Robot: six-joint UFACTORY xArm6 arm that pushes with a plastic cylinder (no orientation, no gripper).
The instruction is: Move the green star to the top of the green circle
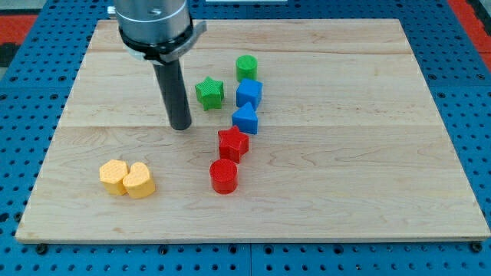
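Board (399,153): pale wood, lying on a blue pegboard surface (23,107).

My tip (181,126): the lower end of the dark rod, resting on the wood left of centre. It carries nothing and touches no block; there are no jaws on it, so nothing is clamped. The green star lies up and to the view's right of it, apart from it.

Green star (209,92): on the board, just left of the blue column, below and to the left of the green circle, near it without touching.

Green circle (246,67): the topmost block of the column, just above the blue cube.

Blue cube (248,93): directly under the green circle.

Blue triangle-shaped block (245,119): under the cube, close against it.

Red star (232,143): below the blue triangle, slightly left.

Red cylinder (224,175): lowest of the column, just under the red star.

Two yellow blocks: one (113,175) at the view's left, shape unclear; a heart-shaped one (139,180) touching its right side. Both are well apart from my tip.
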